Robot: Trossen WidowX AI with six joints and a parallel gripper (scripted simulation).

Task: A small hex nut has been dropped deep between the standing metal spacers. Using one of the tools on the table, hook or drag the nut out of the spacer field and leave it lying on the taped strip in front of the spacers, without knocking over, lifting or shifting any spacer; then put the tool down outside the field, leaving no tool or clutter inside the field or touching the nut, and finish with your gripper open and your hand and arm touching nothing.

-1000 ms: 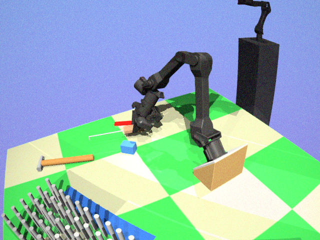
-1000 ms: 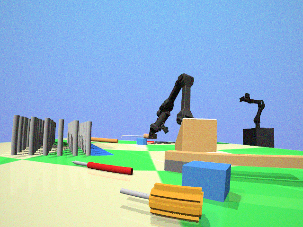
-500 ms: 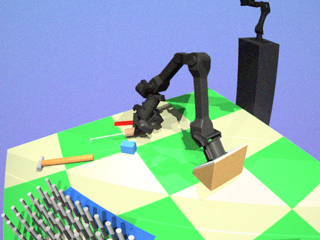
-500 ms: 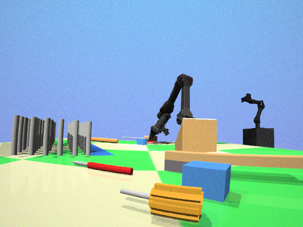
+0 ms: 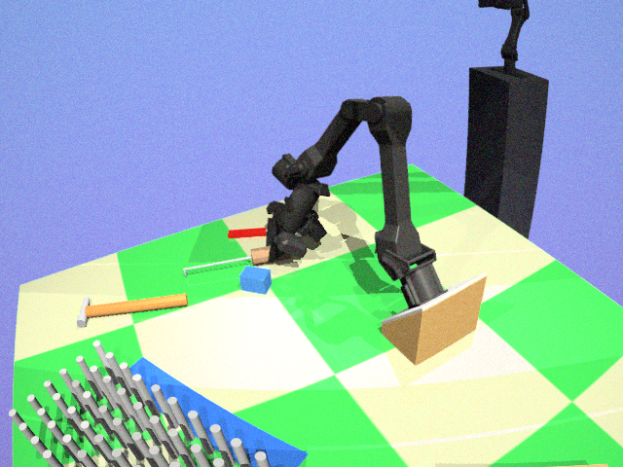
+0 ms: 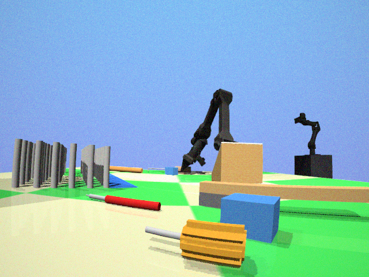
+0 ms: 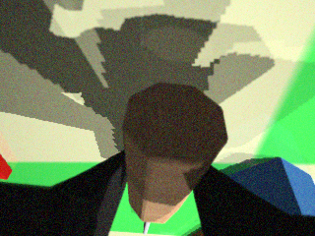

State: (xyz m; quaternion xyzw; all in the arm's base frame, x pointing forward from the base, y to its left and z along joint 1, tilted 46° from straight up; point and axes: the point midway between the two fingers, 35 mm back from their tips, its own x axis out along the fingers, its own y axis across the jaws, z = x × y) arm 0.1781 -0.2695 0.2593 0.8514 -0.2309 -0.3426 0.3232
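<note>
My gripper (image 5: 275,251) (image 6: 185,169) is shut on the light wooden handle (image 5: 260,255) (image 7: 169,123) of a thin hook tool. Its metal rod (image 5: 218,266) points left in the top view, ending in a small bent tip, at or just above the table. The grey standing spacers (image 5: 101,354) (image 6: 72,165) are upright in rows at the lower left of the top view, far from the gripper. The blue taped strip (image 5: 286,452) (image 6: 121,182) lies along their far right side, toward my arm. The hex nut cannot be made out in any view.
A small blue block (image 5: 255,279) (image 7: 266,184) stands close beside the held tool. A red bar (image 5: 246,233) lies behind it. A hammer (image 5: 135,305) lies between tool and spacers. The exterior view shows a red screwdriver (image 6: 132,202), yellow-handled driver (image 6: 213,243) and larger blue block (image 6: 250,217).
</note>
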